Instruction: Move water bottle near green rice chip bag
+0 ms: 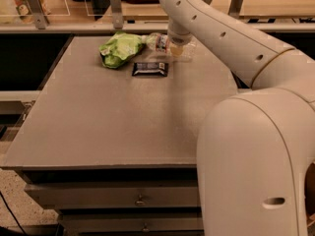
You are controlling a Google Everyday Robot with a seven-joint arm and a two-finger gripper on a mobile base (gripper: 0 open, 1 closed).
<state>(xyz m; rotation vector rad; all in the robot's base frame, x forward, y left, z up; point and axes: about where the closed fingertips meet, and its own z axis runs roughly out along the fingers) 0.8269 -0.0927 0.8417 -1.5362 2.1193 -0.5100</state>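
The green rice chip bag (119,48) lies at the far side of the table, left of centre. The water bottle (158,41) lies on its side just right of the bag, its white-capped end close to the bag and its label band showing. My gripper (177,50) comes down from above onto the right part of the bottle and hides its middle. A little clear plastic shows to the right of the gripper.
A small dark-blue snack bar wrapper (150,69) lies flat in front of the bottle and bag. The grey table (123,122) has drawers below its front edge. A railing with posts runs behind the table. My white arm fills the right side.
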